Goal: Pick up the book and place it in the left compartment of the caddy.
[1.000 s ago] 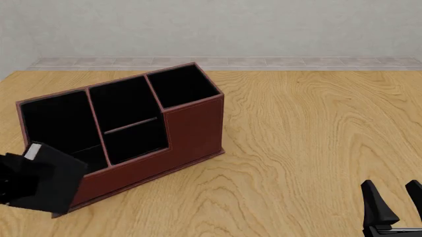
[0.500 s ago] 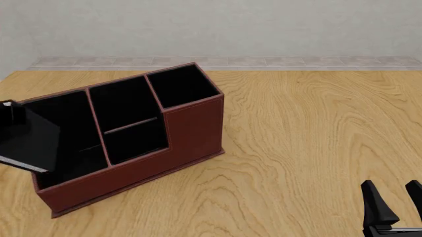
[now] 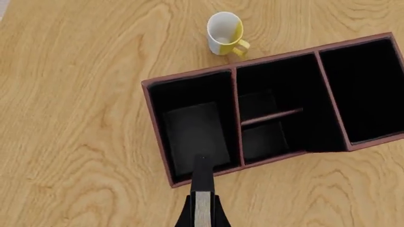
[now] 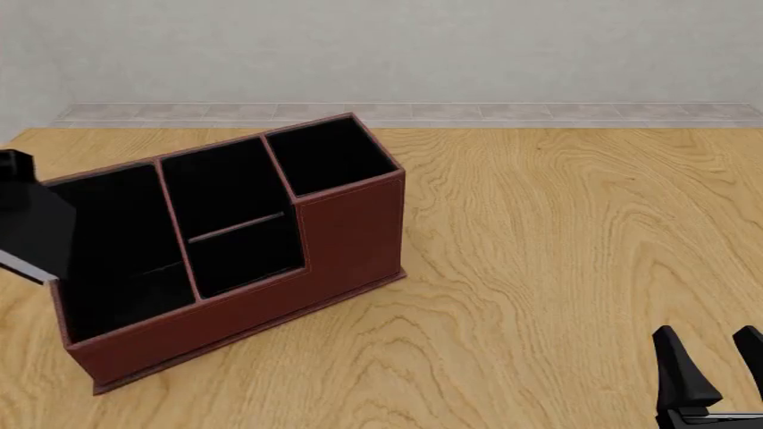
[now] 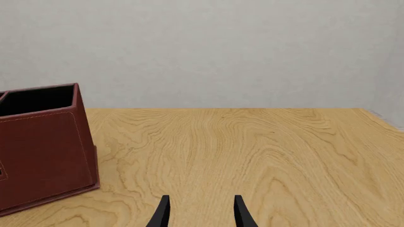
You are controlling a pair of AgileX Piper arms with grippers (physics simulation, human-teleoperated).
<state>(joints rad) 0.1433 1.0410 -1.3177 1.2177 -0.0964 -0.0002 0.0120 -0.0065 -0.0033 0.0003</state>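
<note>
left fingers point(image 3: 202, 215): closed on the book point(image 3: 202, 189), held edge-on | book hangs just ahead of them, above the left compartment point(image 3: 192, 127) of the caddy point(image 4: 352, 228), presumably lined up to slide in | right fingers point(image 5: 198, 213): parted, holding nothing, low over the table point(image 4: 560, 268)

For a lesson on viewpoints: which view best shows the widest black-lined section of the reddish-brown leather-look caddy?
The left wrist view: it looks down into that section, showing its floor and walls. The front view sees it obliquely, the small black book overlapping its outer edge. The right wrist view shows only the caddy's other end.
</note>
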